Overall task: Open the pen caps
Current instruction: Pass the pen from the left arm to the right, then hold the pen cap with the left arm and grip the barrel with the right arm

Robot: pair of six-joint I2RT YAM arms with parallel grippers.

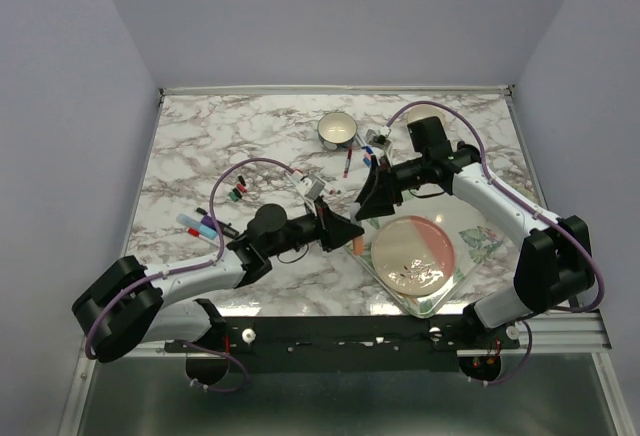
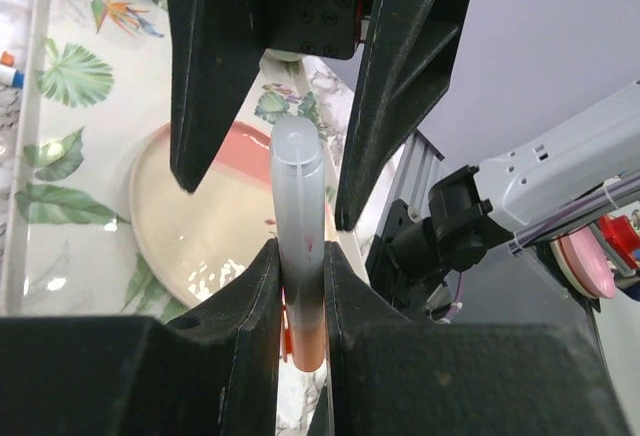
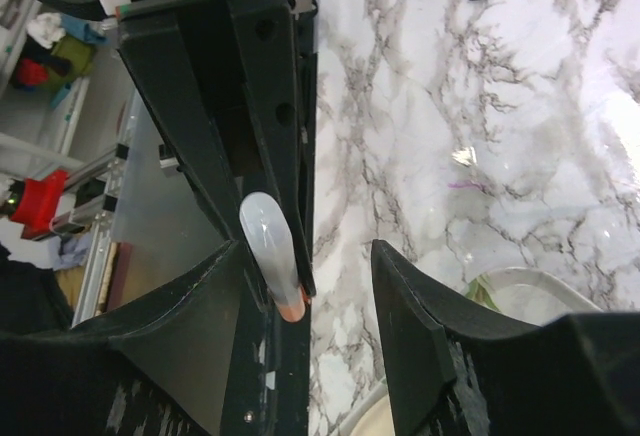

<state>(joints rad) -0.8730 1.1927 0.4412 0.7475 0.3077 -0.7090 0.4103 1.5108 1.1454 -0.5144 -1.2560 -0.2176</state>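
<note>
The left gripper (image 2: 300, 256) was clamped on the middle of a white pen (image 2: 296, 191), seen from above just beside the plate (image 1: 445, 256). The pen's long axis ran from that grip straight toward the right gripper (image 3: 308, 251). The right arm was the nearer to the pen's pale free end, which stood between its parted fingers, close to one and apparently touching neither. What looked like the reddish cap (image 2: 308, 341) stuck out on the opposite side of the left fingers. Other capped pens (image 1: 200, 224) lay on the table, well to the left.
</note>
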